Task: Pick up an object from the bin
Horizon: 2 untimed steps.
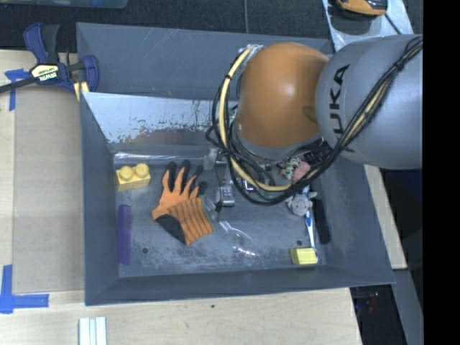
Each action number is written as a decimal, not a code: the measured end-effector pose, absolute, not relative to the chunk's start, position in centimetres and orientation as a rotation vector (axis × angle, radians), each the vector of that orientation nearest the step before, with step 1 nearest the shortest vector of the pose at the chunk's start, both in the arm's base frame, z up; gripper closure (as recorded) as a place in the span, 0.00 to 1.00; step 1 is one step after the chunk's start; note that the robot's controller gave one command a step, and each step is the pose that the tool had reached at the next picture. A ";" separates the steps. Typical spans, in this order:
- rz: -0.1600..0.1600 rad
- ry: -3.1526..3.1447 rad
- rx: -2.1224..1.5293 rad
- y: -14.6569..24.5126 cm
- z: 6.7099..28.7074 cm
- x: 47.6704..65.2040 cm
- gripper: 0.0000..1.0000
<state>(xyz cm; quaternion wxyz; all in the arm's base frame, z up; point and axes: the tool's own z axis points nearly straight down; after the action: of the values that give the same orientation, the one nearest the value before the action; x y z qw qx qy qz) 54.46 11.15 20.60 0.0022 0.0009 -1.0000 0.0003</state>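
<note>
The thing nearest the hand [224,192] is a work glove [183,205]. It is orange with black fingertips and a black patch by its ribbed orange cuff, and it lies flat on the floor of the bin [97,214], a little left of the middle. Its fingers are spread towards the bin's far wall and its cuff points towards the near edge. The hand reaches down just beside the glove's right side, close to its fingertips. Whether the hand is open or closed cannot be told, since the wrist's orange cover [277,95] and a loop of yellow and black cables [231,95] stand over it. The grey arm [381,106] comes in over the bin's right wall. The grey metal bin has sloping walls and holds several loose things, some of them close together. A yellow studded brick [133,175] sits near the left wall, just left of the glove's fingers. A purple stick [124,234] lies along the left wall towards the near left corner. A bent scrap of clear plastic [241,241] rests on the floor to the right of the cuff, near the front edge. A small yellow block [304,256] sits in the near right corner. Just above it lie a white and blue brush [307,218] and a black pen [320,225], side by side along the right wall.
</note>
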 end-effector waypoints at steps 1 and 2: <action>-0.001 -3.145 -0.001 11.1 21.0 54.6 0.00; -0.002 -3.141 -0.150 13.0 10.6 52.0 0.00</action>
<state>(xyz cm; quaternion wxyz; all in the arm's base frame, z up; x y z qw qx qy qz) 52.04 13.05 10.55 -0.0015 -0.0476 -0.9989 -0.0005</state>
